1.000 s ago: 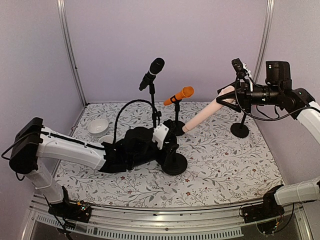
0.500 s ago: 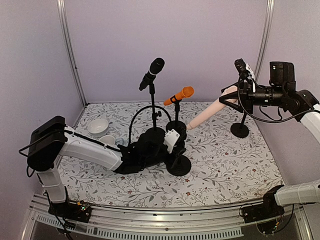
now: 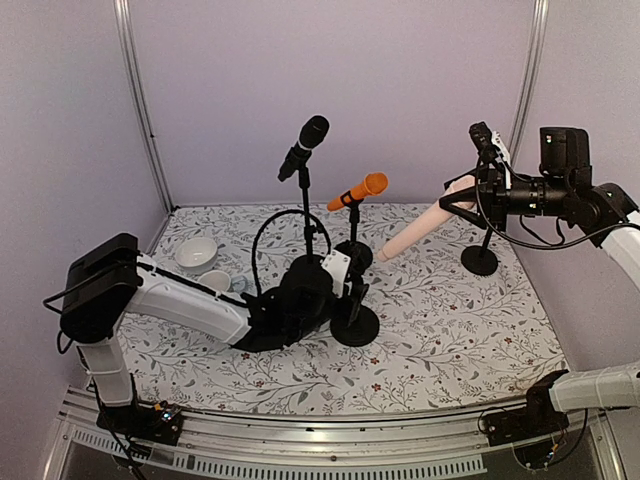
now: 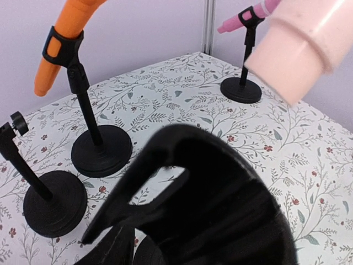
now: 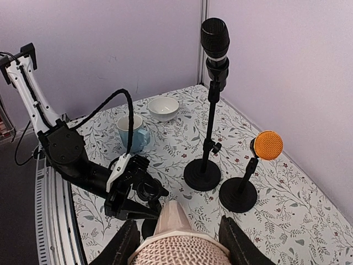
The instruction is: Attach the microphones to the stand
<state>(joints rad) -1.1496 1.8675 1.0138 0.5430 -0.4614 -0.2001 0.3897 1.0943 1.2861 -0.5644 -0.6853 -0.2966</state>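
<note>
Right wrist view shows the right gripper (image 5: 182, 249) clamped on the mesh head of the beige-pink microphone (image 5: 174, 218), with a finger (image 5: 128, 243) pressed against each side. From above, this microphone hangs in the air to the right of the tall stand (image 3: 305, 205). It is tilted with its tail end lowest and is clear of the table (image 3: 450, 330).

The left gripper (image 3: 345, 288) sits low in front of the tall stand, right beside the post of a short bare stand (image 3: 355, 325). I cannot tell whether its jaws are open or closed on that post. From above it is dark on dark, and a blurred black shape fills the lower half of the left wrist view.

The black microphone (image 3: 306, 143) is clipped at the top of the tall stand. The orange microphone (image 3: 358, 190) is clipped in a shorter stand just to its right. The bright pink microphone (image 4: 249, 15) is clipped in a stand well to the right. From above the right arm hides it, and only its round base (image 3: 480, 260) shows.

A white bowl (image 5: 163, 107) and a blue mug (image 5: 132, 133) stand left of the tall stand. The bowl's inside shows plain white. What the mug holds cannot be made out. From above, the left arm covers the tall stand's base.
</note>
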